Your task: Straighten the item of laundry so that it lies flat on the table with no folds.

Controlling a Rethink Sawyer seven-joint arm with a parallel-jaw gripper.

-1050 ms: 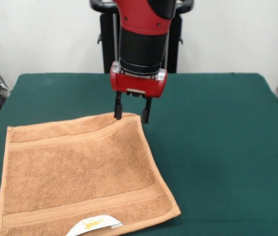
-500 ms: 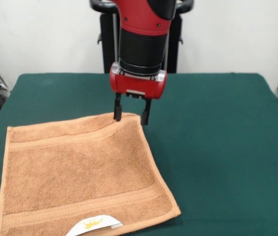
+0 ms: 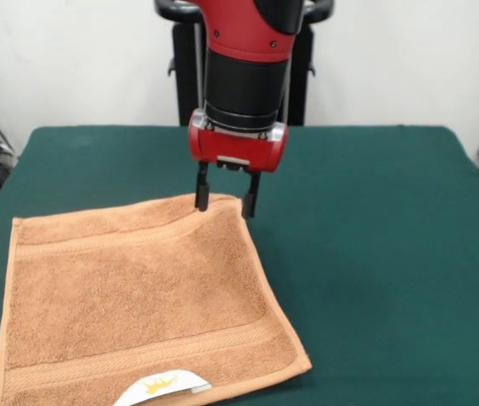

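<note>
**Towel spread at the counter's seven o'clock**

While the towel (image 3: 138,296) lies spread on the green counter (image 3: 375,254), its white label (image 3: 162,387) at six o'clock, the gripper (image 3: 225,203) hangs over its one o'clock corner, jaws open astride that corner.

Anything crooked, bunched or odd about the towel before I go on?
The orange-tan terry towel lies skewed to the green felt table edges. A slight ripple rises at its far corner, where the gripper hovers with jaws open. The white crown label sticks up at the near hem. Otherwise it's flat.
</note>
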